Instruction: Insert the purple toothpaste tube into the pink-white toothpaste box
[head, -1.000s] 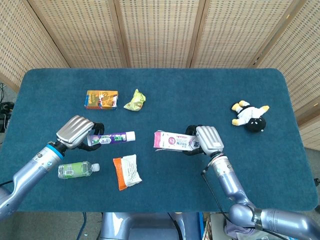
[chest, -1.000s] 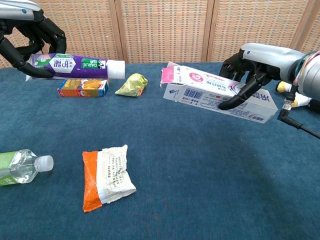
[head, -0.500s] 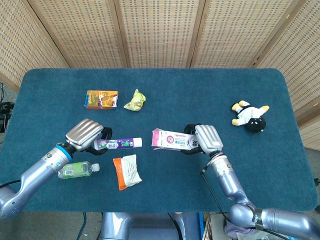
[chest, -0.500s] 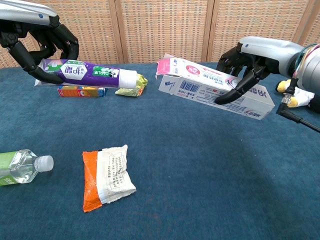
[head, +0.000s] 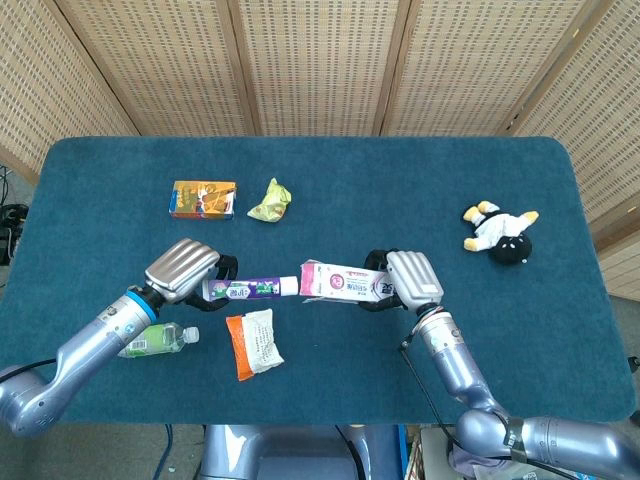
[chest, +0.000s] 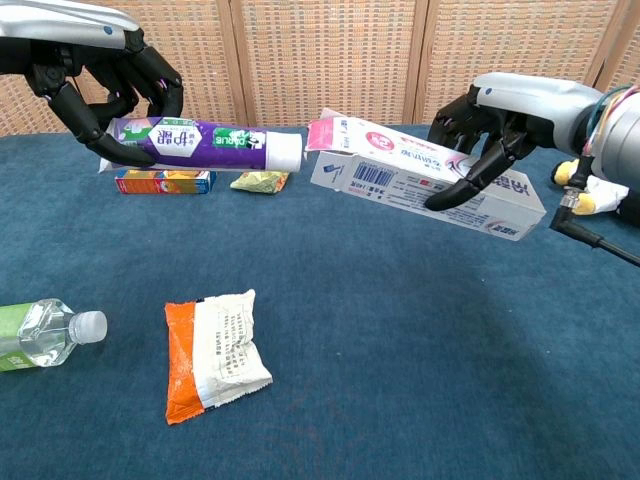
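My left hand (head: 183, 271) (chest: 112, 72) holds the purple toothpaste tube (head: 250, 288) (chest: 200, 145) level above the table, white cap pointing right. My right hand (head: 410, 279) (chest: 495, 115) grips the pink-white toothpaste box (head: 345, 283) (chest: 420, 178) by its right part, open flap end facing left. The tube's cap sits right at the box's open end, almost touching it; whether it has entered I cannot tell.
On the blue table (head: 400, 180) lie an orange-white snack packet (head: 253, 343) (chest: 210, 352), a green bottle (head: 150, 340) (chest: 40, 333), an orange box (head: 203, 199) (chest: 163, 181), a crumpled yellow-green wrapper (head: 270, 201) (chest: 260, 181) and a plush toy (head: 500, 234).
My left hand has carried the tube rightward and nearer the box. My right hand has shifted the box a little left, closing the gap to almost nothing.
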